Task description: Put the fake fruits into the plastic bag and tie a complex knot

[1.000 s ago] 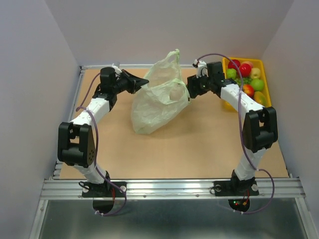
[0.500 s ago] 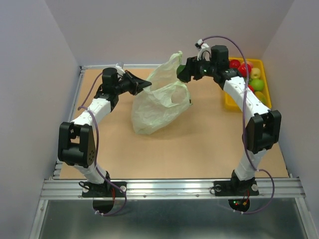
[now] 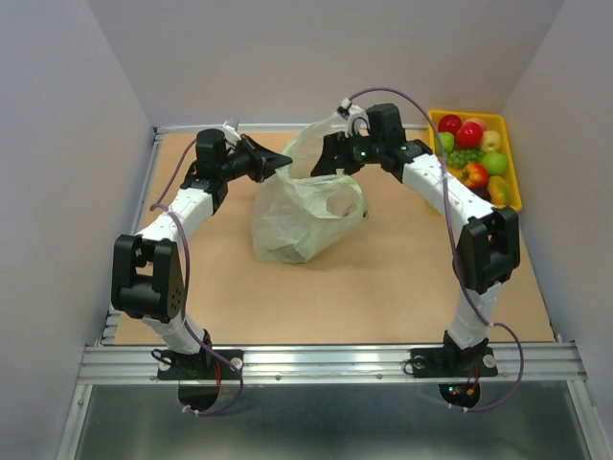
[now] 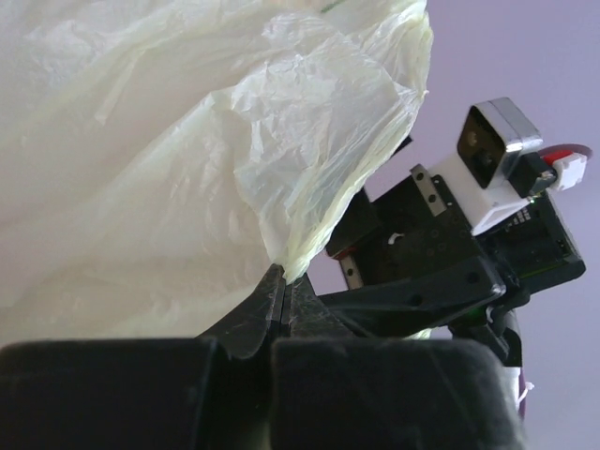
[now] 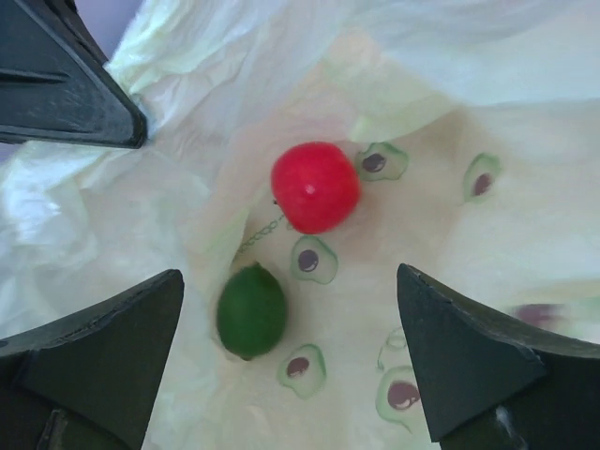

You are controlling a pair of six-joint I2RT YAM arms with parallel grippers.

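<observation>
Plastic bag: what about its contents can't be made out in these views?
- Top external: plastic bag walls and the right gripper hide everything inside.
- Right wrist: only a red fruit and green fruit show; folds could cover more.
- Left wrist: left gripper pinches the bag's edge; interior hidden.

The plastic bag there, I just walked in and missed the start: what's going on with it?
Two robot arms are filling the plastic bag. The left gripper is shut on the bag's edge, holding its mouth up. The right gripper is open above that mouth, and a red fruit and a green fruit lie inside. More fake fruits sit in the yellow tray at the far right. The bag is not yet tied.
</observation>
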